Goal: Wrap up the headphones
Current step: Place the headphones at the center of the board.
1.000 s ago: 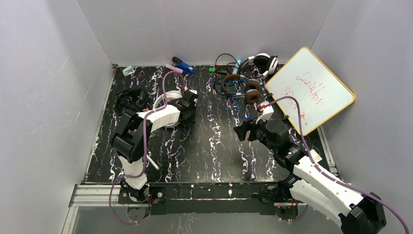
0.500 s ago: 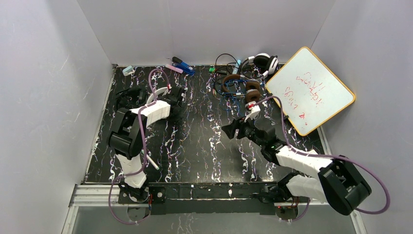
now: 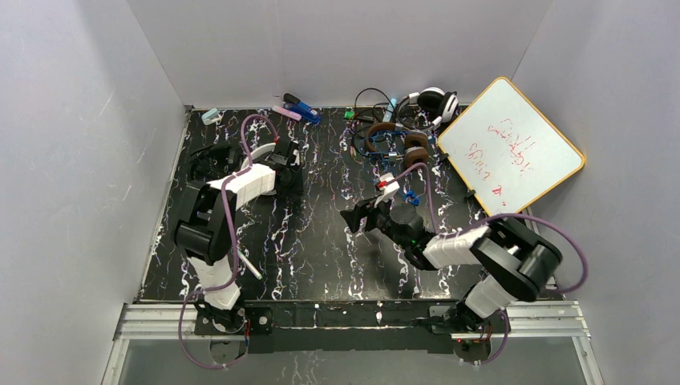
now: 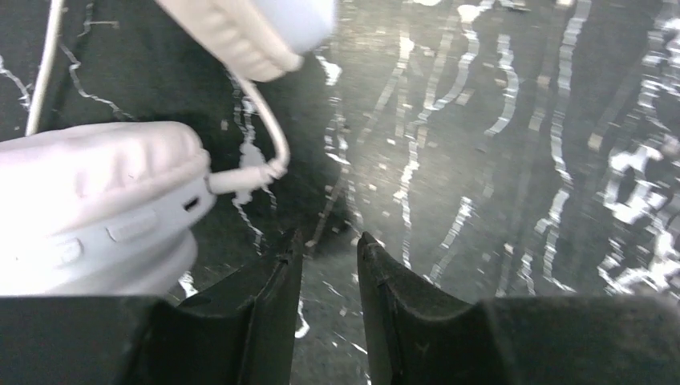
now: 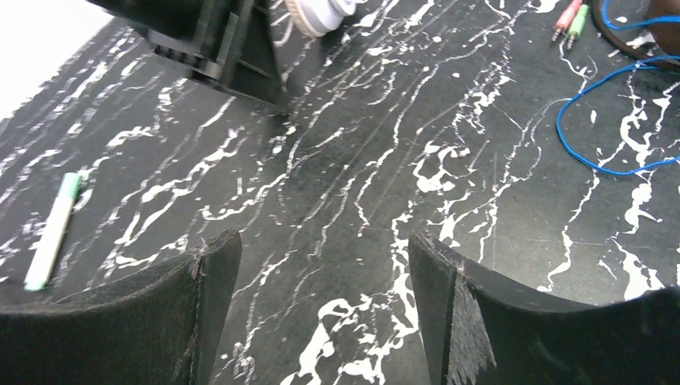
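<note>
Item inspected: the white headphones [image 4: 96, 200] lie on the table [image 3: 321, 257] left of centre, one ear cup just beside the left gripper [image 4: 327, 245]. Their thin cord [image 4: 277, 140] runs loose from the cup's plug, unwrapped.

Left jaws: only a narrow gap, nothing between them. The tips sit just below the plug, not on it.

Change noted: over the last second the left arm has drawn back toward the far left, leaving less of the white set uncovered. The right gripper [image 5: 321, 257] has swung from the right side toward table centre. Its jaws stand wide apart and hold nothing.

Assessment: the right arm appears to be coming across to assist with the white set. No cord is yet gripped.

The brown-cupped headphones [image 3: 403, 144] lie untouched at the back, just right of centre.
</note>
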Action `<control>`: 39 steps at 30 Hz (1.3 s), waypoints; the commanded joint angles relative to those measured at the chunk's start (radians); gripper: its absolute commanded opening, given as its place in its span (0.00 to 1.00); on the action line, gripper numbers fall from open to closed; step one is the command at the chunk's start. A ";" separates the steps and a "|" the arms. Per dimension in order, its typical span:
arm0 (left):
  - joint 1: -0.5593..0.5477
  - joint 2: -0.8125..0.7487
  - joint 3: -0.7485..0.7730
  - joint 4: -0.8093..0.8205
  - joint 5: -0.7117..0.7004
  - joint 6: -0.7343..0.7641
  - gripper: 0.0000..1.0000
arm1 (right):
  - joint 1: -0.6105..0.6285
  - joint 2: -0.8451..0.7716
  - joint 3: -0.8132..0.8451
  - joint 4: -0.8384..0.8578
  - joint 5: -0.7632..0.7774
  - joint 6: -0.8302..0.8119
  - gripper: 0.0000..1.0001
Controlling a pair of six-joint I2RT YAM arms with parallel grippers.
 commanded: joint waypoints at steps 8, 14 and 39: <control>-0.001 -0.321 -0.036 -0.090 0.188 0.053 0.40 | 0.023 0.157 -0.047 0.332 0.075 0.010 0.84; -0.004 -0.380 -0.060 -0.089 0.265 0.056 0.51 | 0.096 0.143 -0.127 0.328 0.154 0.070 0.85; -0.001 -0.313 0.064 -0.272 0.216 -0.041 0.98 | 0.265 -0.769 -0.532 -0.265 0.407 0.185 0.85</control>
